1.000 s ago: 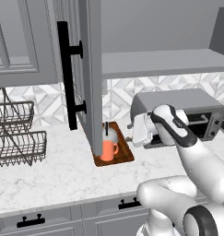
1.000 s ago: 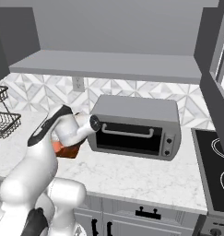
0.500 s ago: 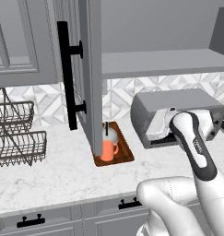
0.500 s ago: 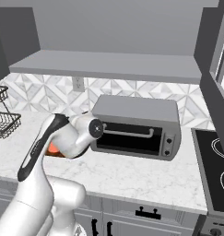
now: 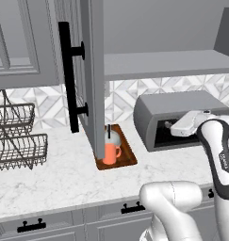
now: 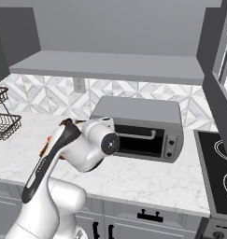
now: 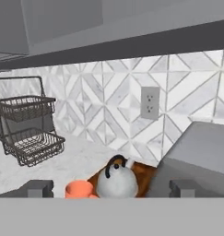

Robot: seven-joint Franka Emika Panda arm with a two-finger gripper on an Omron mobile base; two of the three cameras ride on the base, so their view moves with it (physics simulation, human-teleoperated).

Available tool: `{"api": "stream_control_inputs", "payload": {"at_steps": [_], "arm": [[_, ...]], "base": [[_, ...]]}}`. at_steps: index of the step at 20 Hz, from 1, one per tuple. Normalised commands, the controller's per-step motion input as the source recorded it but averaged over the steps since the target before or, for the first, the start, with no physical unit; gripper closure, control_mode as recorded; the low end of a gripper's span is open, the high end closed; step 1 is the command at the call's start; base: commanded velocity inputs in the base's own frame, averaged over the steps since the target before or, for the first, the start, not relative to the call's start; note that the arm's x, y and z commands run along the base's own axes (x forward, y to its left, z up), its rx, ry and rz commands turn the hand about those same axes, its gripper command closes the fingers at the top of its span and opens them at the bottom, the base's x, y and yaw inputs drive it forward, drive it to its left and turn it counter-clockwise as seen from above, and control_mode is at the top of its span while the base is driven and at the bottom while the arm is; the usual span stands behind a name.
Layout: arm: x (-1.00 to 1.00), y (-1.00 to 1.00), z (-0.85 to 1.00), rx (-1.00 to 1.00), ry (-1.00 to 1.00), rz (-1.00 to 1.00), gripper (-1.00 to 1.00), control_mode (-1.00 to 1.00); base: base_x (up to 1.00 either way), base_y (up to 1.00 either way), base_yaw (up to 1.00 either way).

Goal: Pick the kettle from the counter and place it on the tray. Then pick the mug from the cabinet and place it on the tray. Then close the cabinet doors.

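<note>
Kettle (image 7: 117,180) and mug (image 5: 110,153) sit on tray (image 5: 127,151); hand (image 7: 111,188) empty, fingers apart. Next: swing to cabinet door (image 5: 90,70) right of hand, push shut.

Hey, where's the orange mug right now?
The mug stands on the tray on the counter, just in front of the kettle, by the open cabinet door's lower edge and left of the toaster oven.

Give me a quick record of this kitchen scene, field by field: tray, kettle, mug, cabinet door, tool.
tray: on the counter, below the open door
kettle: on the tray, behind the mug
mug: on the tray, upright
cabinet door: open, edge-on over the tray
tool: open, nothing held, apart from kettle and mug
left to do: close the cabinet doors
</note>
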Motion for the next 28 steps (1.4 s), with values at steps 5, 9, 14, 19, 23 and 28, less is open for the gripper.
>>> {"api": "stream_control_inputs", "payload": {"at_steps": [5, 9, 14, 19, 23, 28], "arm": [[-0.26, -0.35, -0.06, 0.16, -0.01, -0.14, -1.0, -1.0], [-0.21, -0.61, 0.02, 0.26, 0.0, -0.16, -1.0, -1.0], [-0.14, -0.69, 0.08, 0.27, 0.0, -0.15, -1.0, -1.0], [-0.07, -0.65, 0.33, 0.25, -0.05, -0.14, -1.0, -1.0], [0.0, -0.63, 0.54, 0.21, -0.11, -0.11, -1.0, -1.0], [-0.06, -0.45, 0.6, 0.13, -0.03, -0.1, -1.0, -1.0]], "base": [[0.0, 0.0, 0.0], [0.0, 0.0, 0.0], [0.0, 0.0, 0.0], [0.0, 0.0, 0.0], [0.0, 0.0, 0.0], [0.0, 0.0, 0.0]]}}
